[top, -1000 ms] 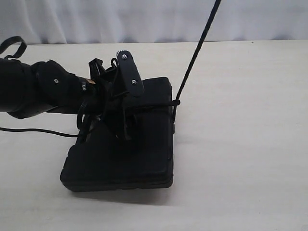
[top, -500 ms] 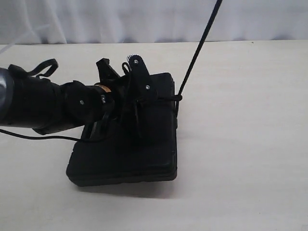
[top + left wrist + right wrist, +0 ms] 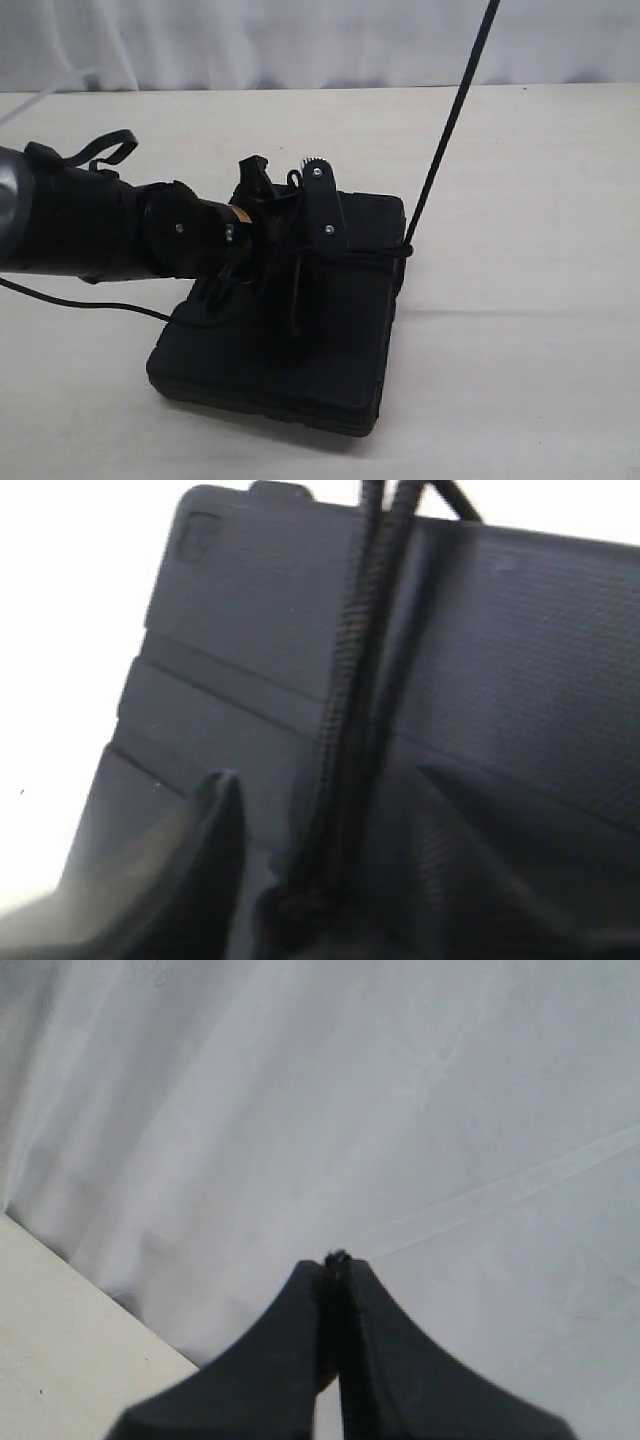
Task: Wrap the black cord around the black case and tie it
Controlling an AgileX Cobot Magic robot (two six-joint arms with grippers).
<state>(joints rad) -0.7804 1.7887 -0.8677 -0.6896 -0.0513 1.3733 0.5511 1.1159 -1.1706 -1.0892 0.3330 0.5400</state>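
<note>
beige table [image 3: 520,300] holds black case [image 3: 340,370]; left jaws open astride black cord [image 3: 445,135], right jaws clamp it.

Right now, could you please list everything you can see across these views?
black case: one, black, lying flat on the table.
black cord: one, black, across the case's top, then taut from its right edge up out of the exterior view.
table: one, cream, under everything.
backdrop cloth: one, white, behind the table.
left arm: one, black, reaching in from the left over the case.
arm cable: one, thin, black, on the table at left.
left claw: one, black, jaws apart over the case, cord strands between them.
right claw: one, black, shut on the cord, seen only in the right wrist view.
</note>
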